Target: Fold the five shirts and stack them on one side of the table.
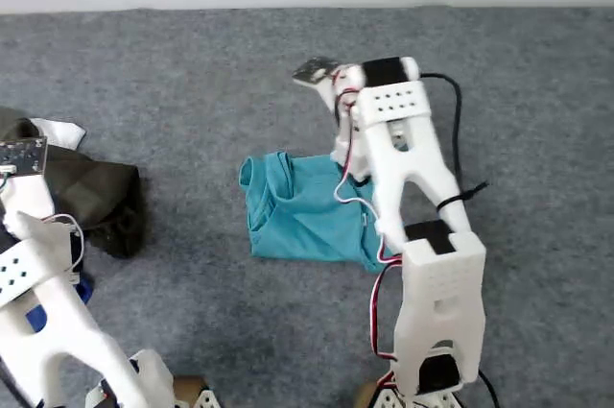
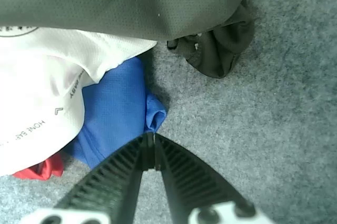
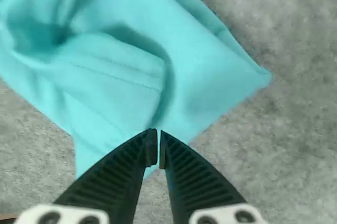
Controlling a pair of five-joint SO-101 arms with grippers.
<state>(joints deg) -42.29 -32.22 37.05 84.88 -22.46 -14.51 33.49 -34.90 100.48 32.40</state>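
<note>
- Teal shirt (image 1: 297, 211) lying part-folded mid-counter (image 1: 192, 72), directly under right claw (image 3: 158, 149), closed at the fabric's edge.
- Blue shirt (image 2: 118, 110) in left-side heap, just beyond closed, empty left claw (image 2: 153, 153).

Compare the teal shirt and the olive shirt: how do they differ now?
The teal shirt lies alone mid-table, fairly flat in a rough rectangle; the olive shirt is bunched up near the high view's left edge. The teal shirt touches no other garment; the olive shirt tops a pile with a white shirt and a blue shirt. Both rest on the grey table.
</note>
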